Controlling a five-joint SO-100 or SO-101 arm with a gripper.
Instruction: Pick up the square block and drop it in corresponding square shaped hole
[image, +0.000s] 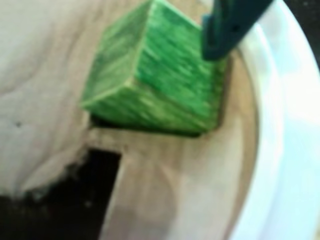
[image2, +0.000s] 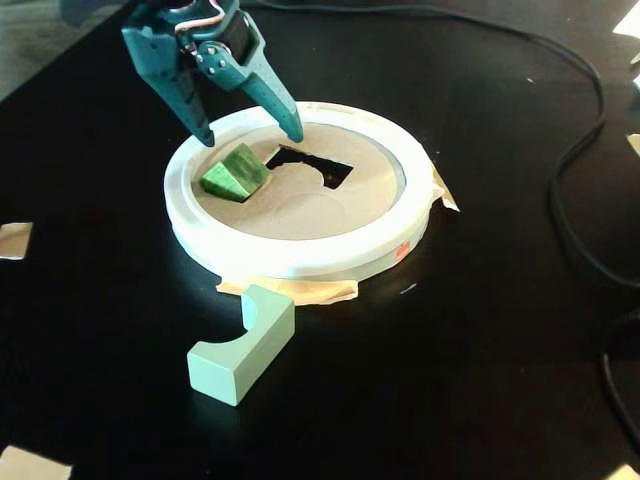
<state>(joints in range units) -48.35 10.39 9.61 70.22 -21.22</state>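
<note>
green block (image: 160, 75) tilted in square hole (image: 150, 127)

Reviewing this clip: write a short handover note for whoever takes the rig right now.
Tool: open, holding nothing, just above the green block.
Block: tilted, one end sunk in a cutout of the wooden sorter lid, near the white ring's left side in the fixed view.
Another dark cutout is open; a pale green notched piece lies on the black table.
Done: block released at the hole.
Left: it has not dropped through; it probably needs a nudge.
</note>
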